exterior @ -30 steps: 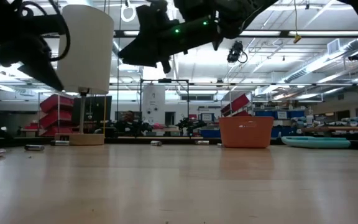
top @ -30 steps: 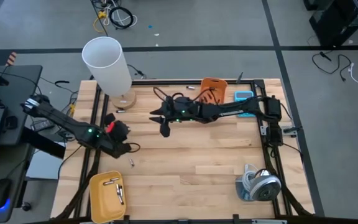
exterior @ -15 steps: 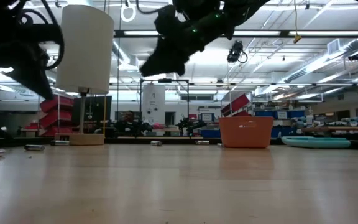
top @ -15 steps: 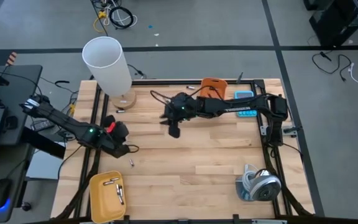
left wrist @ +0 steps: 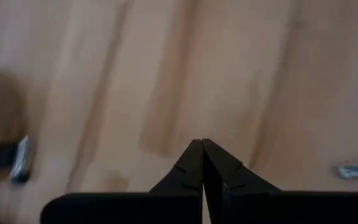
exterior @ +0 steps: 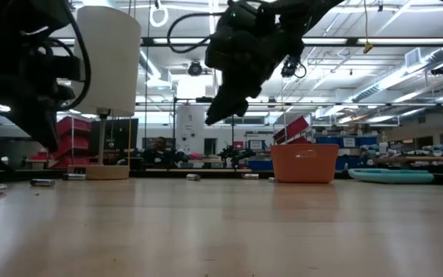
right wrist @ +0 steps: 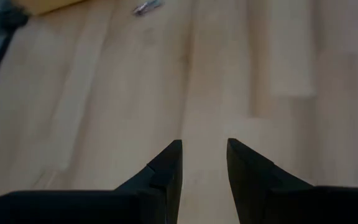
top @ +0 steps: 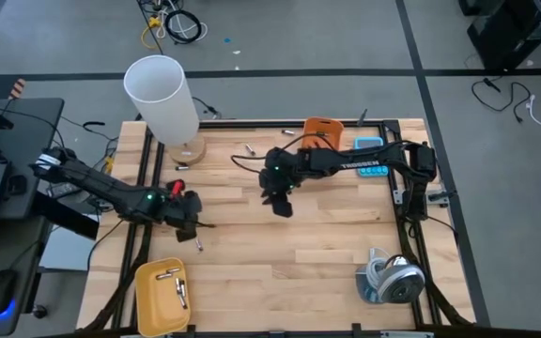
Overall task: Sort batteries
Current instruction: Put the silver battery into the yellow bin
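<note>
Two dark robot arms are working over a wooden table (top: 327, 244) strewn with small batteries. The left gripper (top: 188, 212) is hanging near the table's left edge, its fingers pressed together with nothing between them, as its own wrist camera shows (left wrist: 202, 163). One loose battery (top: 197, 246) is lying on the bare wood just beside that gripper, on the side toward the yellow tray (top: 148, 299), and is not touching the fingers. In the left wrist view, two cells are sitting apart from the closed fingertips, one silvery cell (left wrist: 22, 159) off to one side and another (left wrist: 355, 170) at the opposite edge.

The right gripper (top: 281, 204) is hovering over the middle of the table, its fingers standing apart around empty air and holding nothing (right wrist: 204, 163). Only plain boards are lying beneath it, and a single battery (right wrist: 146, 7) is showing well ahead of the tips.

A few batteries (top: 175, 282) are resting inside the yellow tray at the near left corner. More cells are lying along the far edge: one near the lamp base (top: 182, 166), and others (top: 250, 148) between the white lamp (top: 162, 96) and the orange bin (top: 322, 131). From table height, two cells (exterior: 43, 182) are sitting at the far left, below the raised left arm.
</note>
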`<state>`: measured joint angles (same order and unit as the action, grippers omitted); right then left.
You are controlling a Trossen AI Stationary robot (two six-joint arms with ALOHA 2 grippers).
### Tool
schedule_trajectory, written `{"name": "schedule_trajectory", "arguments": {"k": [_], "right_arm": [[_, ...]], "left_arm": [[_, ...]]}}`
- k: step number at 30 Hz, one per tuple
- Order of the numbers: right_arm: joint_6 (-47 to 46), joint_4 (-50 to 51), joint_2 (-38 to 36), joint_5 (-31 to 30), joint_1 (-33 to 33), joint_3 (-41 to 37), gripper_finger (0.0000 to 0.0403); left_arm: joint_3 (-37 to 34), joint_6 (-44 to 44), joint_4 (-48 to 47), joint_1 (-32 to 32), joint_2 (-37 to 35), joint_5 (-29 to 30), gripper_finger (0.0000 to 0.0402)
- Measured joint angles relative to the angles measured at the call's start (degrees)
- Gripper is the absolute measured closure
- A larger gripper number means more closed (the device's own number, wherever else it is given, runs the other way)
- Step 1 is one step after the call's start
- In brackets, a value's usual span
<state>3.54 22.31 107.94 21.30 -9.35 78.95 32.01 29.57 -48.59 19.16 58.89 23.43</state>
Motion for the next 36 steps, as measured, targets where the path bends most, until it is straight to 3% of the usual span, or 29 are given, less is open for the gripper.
{"name": "schedule_trajectory", "arguments": {"k": [3, 7, 27, 36], "right_arm": [[0.52, 0.96, 0.00, 3.68, -0.48, -1.73, 0.0291], [1.16, 2.83, 0.00, 5.59, -0.69, -3.23, 0.0291], [4.14, 4.65, 0.00, 5.87, -0.67, -4.10, 0.0291], [4.14, 4.87, 0.00, 5.95, -0.67, -4.10, 0.0291]], "left_arm": [[-1.45, -4.47, 3.85, 0.01, 0.48, -1.90, 0.0400], [-3.42, -2.30, 3.68, -0.04, 0.42, 0.15, 0.0400], [-6.91, 2.65, 5.18, -0.07, 4.04, 2.61, 0.0393], [-6.91, 6.85, 2.47, -0.07, 5.73, -0.82, 0.0392]]}}
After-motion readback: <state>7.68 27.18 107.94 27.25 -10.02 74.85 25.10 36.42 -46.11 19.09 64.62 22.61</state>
